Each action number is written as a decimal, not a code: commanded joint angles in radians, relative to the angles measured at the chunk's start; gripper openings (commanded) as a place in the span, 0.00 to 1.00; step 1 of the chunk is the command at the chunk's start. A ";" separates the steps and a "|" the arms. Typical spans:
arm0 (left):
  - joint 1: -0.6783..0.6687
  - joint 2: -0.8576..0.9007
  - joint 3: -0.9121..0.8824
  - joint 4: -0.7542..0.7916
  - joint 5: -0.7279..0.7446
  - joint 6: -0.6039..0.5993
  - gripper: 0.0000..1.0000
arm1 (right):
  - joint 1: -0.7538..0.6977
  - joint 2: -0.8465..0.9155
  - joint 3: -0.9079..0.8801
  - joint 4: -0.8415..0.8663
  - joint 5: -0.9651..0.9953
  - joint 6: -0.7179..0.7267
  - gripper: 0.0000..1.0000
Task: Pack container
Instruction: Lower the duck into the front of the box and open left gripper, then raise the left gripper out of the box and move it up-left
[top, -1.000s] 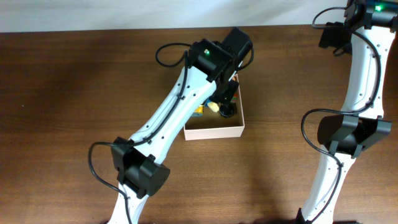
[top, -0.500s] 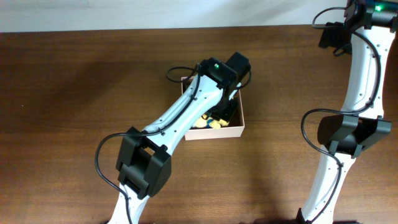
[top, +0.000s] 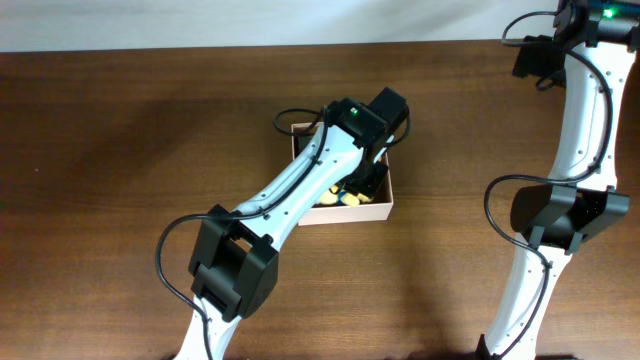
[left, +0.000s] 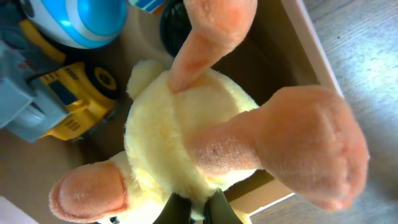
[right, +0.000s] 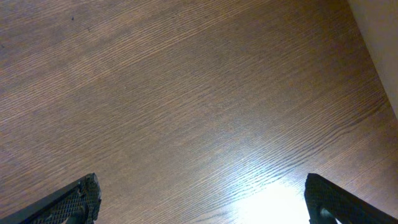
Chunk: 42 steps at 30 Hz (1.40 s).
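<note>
The container (top: 345, 213) is a shallow square cardboard box with white outer walls and a tan inside (left: 283, 56), at the table's middle. My left gripper (left: 202, 208) is shut on a yellow plush duck (left: 180, 134) with orange feet and beak, and holds it inside the container. The duck's yellow shows under the arm in the overhead view (top: 340, 197). In the container lie a yellow toy truck (left: 68, 99) and a blue-and-white toy (left: 87, 18). My right gripper (right: 202, 199) is open and empty over bare table at the far right.
The left arm (top: 300, 190) crosses over most of the container and hides its inside from above. The right arm (top: 585, 110) stands along the right edge of the brown wooden table (top: 120, 150). A pale wall edge (right: 382, 37) shows in the right wrist view.
My left gripper has gone down and slightly right into the container with the duck. The arm now covers more of the box. The right arm has not moved.
</note>
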 joint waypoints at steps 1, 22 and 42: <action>-0.001 -0.004 -0.008 0.004 -0.059 -0.001 0.02 | 0.000 -0.004 -0.001 0.000 0.005 0.014 0.99; 0.002 -0.002 -0.057 0.007 -0.065 -0.001 0.96 | 0.000 -0.004 -0.001 0.000 0.005 0.014 0.99; 0.265 -0.004 0.479 -0.110 -0.252 0.047 0.99 | 0.000 -0.004 -0.001 0.000 0.005 0.014 0.99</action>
